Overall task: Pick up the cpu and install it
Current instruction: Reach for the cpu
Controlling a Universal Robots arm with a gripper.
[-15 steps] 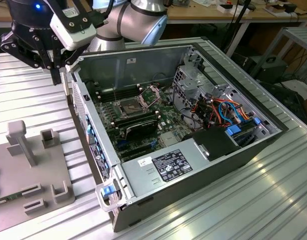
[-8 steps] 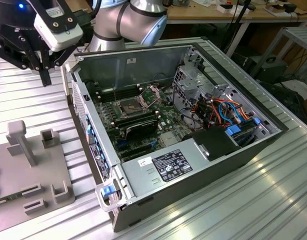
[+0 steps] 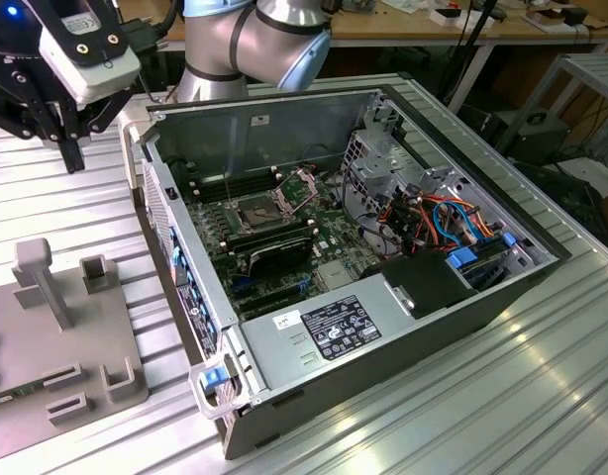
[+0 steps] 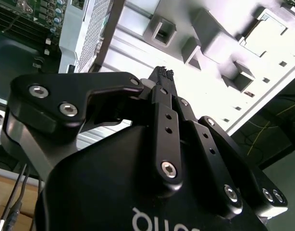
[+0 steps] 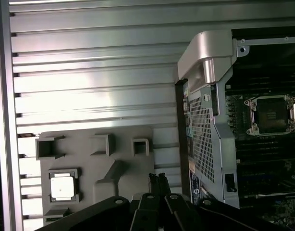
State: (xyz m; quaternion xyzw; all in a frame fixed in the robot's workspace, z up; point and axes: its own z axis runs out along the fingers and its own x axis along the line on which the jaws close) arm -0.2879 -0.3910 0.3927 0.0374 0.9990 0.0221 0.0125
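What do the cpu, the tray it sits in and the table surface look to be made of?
The cpu: likely metal-topped, going by its pale, flat, reflective face. The tray: probably plastic, matte grey with moulded pockets, though painted metal is possible. The table: likely aluminium, brushed silver with long ribs catching glare.

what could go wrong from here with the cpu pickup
The cpu sits in a walled pocket of the fixture; an off-centre end effector could strike the walls or tilt it. The case wall stands between fixture and socket; a low carry might clip it.
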